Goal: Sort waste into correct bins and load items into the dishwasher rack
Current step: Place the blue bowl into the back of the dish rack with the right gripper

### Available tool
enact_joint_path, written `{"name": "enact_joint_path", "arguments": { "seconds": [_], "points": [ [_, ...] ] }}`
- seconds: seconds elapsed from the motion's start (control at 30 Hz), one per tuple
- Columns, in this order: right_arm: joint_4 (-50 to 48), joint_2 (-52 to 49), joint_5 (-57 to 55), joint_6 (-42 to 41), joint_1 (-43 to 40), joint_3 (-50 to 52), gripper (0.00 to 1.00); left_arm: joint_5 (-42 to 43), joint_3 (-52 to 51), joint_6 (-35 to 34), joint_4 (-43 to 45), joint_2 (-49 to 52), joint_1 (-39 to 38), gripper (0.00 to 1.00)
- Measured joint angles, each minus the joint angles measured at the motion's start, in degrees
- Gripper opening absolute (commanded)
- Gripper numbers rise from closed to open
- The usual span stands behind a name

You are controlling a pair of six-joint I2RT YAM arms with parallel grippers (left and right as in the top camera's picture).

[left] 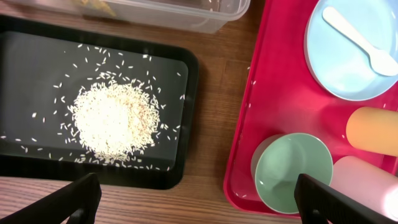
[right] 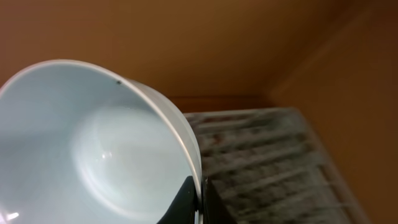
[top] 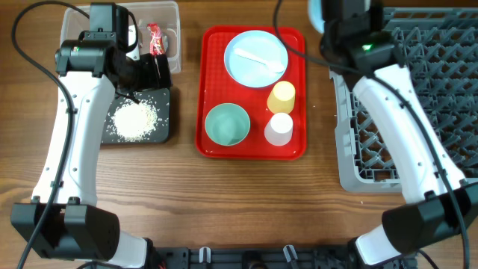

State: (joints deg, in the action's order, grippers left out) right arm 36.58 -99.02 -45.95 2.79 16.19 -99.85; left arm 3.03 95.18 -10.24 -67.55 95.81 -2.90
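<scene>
The wooden desk shows a bare strip between the black tray and the red tray. My left gripper hangs by the black tray's far right corner, jaws spread wide. Rice is heaped mid-tray, with stray grains near the rim. My right gripper has its jaws pinching the rim of a pale bowl, held up, probably by the far-left corner of the rack; that view is blurred.

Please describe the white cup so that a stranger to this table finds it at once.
Find the red tray in the middle of the table. In its near right corner, beside the pale green bowl, stands the white cup. The yellow cup stands behind it; this one is white.
</scene>
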Motion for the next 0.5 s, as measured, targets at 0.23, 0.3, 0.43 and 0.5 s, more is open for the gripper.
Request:
{"name": "enact_joint_path", "arguments": {
  "seconds": [0.23,0.3,0.43,0.5],
  "points": [
    [-10.0,-5.7,-4.5,22.3,-10.3,0.1,0.04,0.0,0.0,0.0,0.0,0.0,0.0,1.00],
    [-10.8,-8.2,-4.4,28.0,-11.5,0.1,0.04,0.0,0.0,0.0,0.0,0.0,0.0,1.00],
    [-11.9,-14.1,-3.6,34.5,-11.8,0.1,0.04,0.0,0.0,0.0,0.0,0.0,0.0,1.00],
    [-11.8,-17.7,-3.5,35.3,-11.8,0.1,0.04,0.0,0.0,0.0,0.0,0.0,0.0,1.00]
  ]
}}
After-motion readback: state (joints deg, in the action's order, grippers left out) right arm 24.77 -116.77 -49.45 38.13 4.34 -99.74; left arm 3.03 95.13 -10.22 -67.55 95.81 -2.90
